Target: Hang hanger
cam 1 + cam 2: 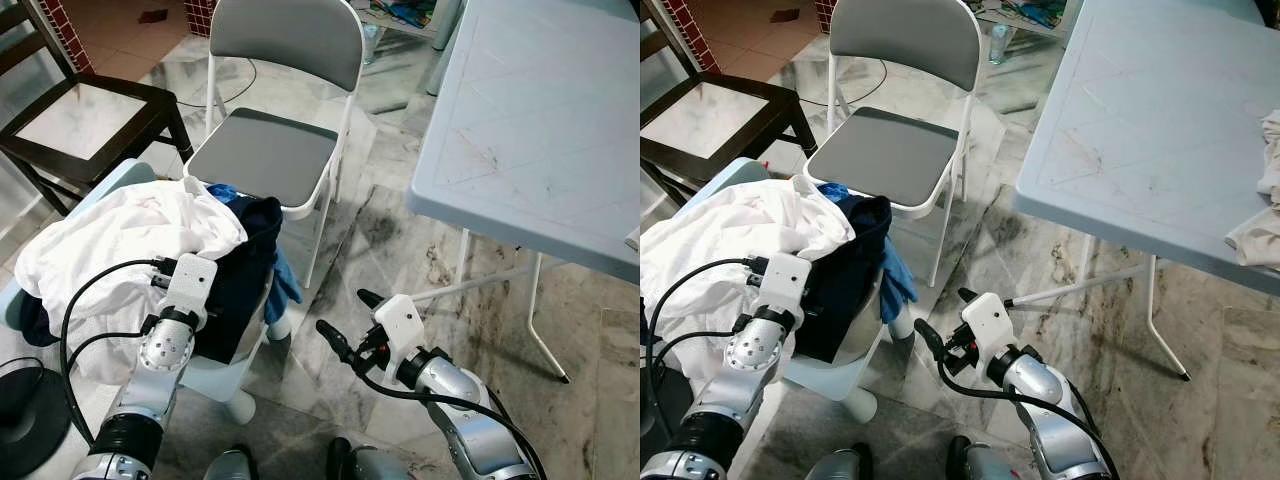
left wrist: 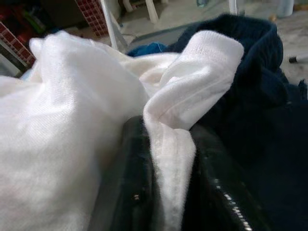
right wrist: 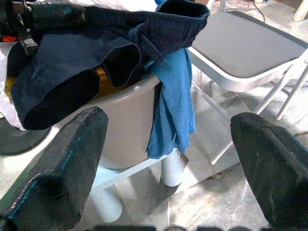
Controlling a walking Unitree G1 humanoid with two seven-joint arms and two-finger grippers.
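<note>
The left gripper [image 2: 168,192] is pinched on a fold of the white garment [image 1: 120,240] heaped in the pale laundry basket [image 3: 127,127]. The right gripper [image 1: 350,320] hangs spread wide and empty just beside the basket. A dark navy garment [image 3: 72,57] and a blue cloth [image 3: 175,101] drape over its rim. Behind stands a grey folding chair [image 1: 270,150]; the pale table [image 1: 540,120] lies to the right. No hanger can be made out.
</note>
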